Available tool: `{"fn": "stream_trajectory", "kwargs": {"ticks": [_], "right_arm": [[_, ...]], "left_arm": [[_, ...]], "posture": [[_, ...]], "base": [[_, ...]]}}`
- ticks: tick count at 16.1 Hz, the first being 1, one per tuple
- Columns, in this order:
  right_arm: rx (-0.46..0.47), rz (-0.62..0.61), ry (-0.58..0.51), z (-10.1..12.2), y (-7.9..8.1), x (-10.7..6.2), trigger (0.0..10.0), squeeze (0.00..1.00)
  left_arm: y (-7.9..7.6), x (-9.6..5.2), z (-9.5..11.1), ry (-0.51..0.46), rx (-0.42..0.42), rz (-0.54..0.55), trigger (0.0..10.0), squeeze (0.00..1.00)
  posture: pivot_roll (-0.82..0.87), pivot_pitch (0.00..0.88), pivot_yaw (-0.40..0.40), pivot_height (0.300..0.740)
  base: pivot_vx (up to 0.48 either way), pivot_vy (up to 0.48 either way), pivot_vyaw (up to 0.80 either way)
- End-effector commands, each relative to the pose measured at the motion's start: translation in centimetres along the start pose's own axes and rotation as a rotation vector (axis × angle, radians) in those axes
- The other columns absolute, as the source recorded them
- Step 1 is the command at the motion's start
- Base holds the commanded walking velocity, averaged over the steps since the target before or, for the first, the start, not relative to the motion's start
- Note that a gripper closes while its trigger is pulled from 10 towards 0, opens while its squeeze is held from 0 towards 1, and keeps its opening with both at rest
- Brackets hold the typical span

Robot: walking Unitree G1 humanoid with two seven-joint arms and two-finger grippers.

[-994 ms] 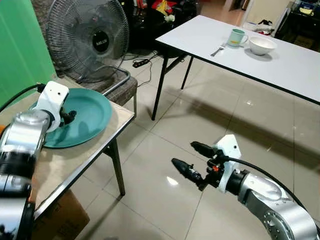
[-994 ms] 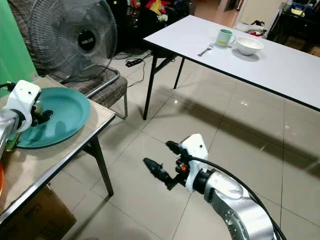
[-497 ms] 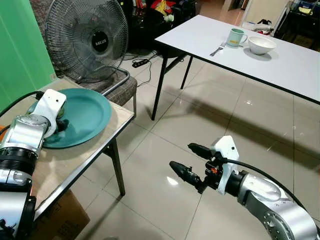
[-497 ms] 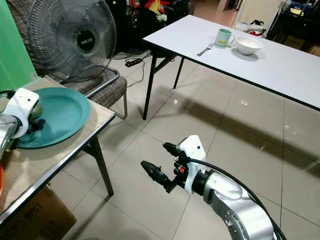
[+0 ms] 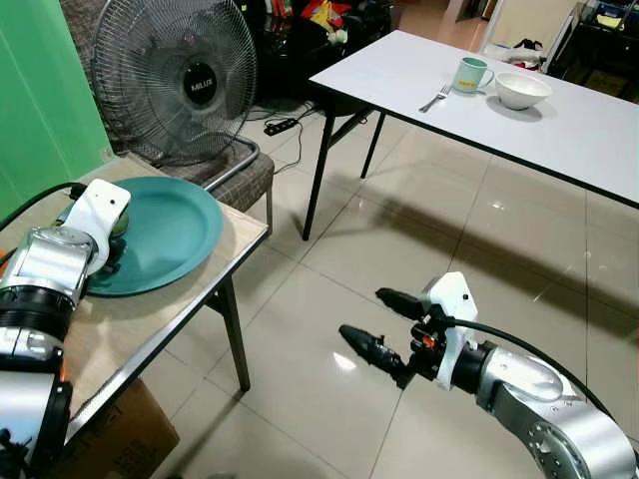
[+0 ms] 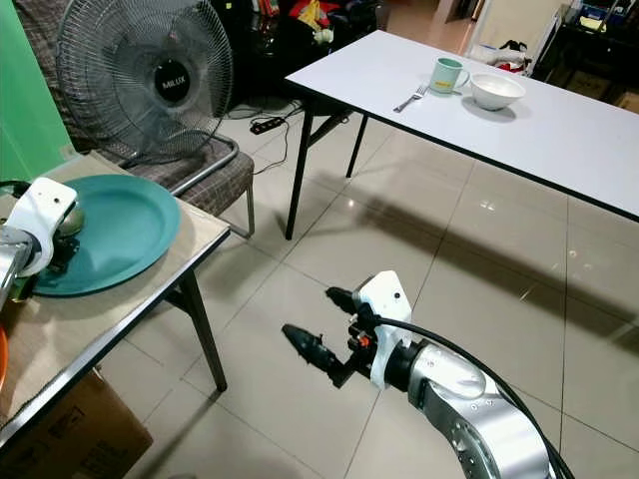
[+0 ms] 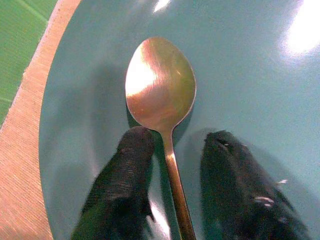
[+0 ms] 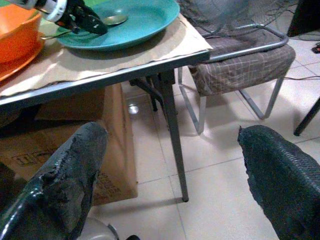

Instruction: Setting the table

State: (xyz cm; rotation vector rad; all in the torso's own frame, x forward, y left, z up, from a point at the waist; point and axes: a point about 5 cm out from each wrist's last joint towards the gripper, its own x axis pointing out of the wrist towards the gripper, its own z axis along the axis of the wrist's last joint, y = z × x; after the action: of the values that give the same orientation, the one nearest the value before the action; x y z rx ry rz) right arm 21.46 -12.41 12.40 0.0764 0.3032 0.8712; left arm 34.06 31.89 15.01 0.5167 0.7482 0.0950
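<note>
Spoon point(image 7: 161, 90) between my left fingers, not yet pinched.
My left gripper point(image 7: 172, 150) straddles the handle with a narrow gap either side, low in the wrist frame; the bowl lies on the teal plate point(image 5: 170, 225) at the left of the head view. If I close off-centre, the thin handle may skid on the glazed plate, though I cannot judge my height well here. My right gripper point(image 5: 384, 324) hangs spread wide over the floor, lower centre.
</note>
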Motion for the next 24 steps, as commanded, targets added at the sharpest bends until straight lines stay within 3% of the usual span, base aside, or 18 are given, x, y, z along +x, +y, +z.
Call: {"fn": "stream_trajectory", "kwargs": {"ticks": [1,4,9,14,17,20,21,24], "right_arm": [[0.002,0.024,0.003,0.2,0.3,-0.4,10.0,0.00],[0.005,0.034,0.003,0.2,0.3,-0.6,10.0,0.00],[0.005,0.037,0.003,0.3,0.3,-0.6,10.0,0.00],[-0.001,0.036,0.003,0.4,0.3,-0.6,10.0,0.00],[-0.004,0.034,0.003,0.4,0.3,-0.6,10.0,0.00],[-0.012,0.021,-0.002,0.4,0.0,-0.5,10.0,0.00],[-0.014,0.014,-0.006,0.5,-0.1,-0.5,10.0,0.00],[-0.031,-0.081,-0.066,1.4,-1.3,-0.2,10.0,0.00]], "left_arm": [[0.0,0.1,-0.1,0.018,-0.022,-0.010,0.0,0.00],[0.1,0.1,-0.2,0.024,-0.038,-0.029,0.0,0.00],[-1.1,0.2,0.2,0.012,-0.061,-0.140,0.0,0.00],[-3.0,-0.2,1.5,-0.070,-0.054,-0.316,0.0,0.00],[-3.4,-0.1,1.2,-0.074,-0.040,-0.337,0.0,0.00],[-3.0,-0.3,1.9,-0.136,-0.086,-0.313,0.0,0.00],[-2.7,-0.4,2.3,-0.161,-0.099,-0.305,0.0,0.00],[-1.4,-2.0,6.4,-0.465,-0.249,-0.268,0.0,0.00]], "posture": [[-0.03,0.000,-0.065,0.740],[-0.03,0.000,-0.064,0.740],[-0.03,0.000,-0.065,0.740],[-0.03,0.000,-0.067,0.740],[-0.04,0.000,-0.067,0.740],[-0.04,0.000,-0.069,0.740],[-0.04,0.000,-0.069,0.740],[-0.03,0.000,-0.082,0.740]], "base": [[0.000,0.000,0.00],[0.000,0.000,0.00],[0.000,0.000,0.00],[0.000,0.000,0.00],[0.000,0.000,0.00],[0.000,0.000,0.00],[0.000,0.000,0.00],[0.000,0.000,0.00]]}}
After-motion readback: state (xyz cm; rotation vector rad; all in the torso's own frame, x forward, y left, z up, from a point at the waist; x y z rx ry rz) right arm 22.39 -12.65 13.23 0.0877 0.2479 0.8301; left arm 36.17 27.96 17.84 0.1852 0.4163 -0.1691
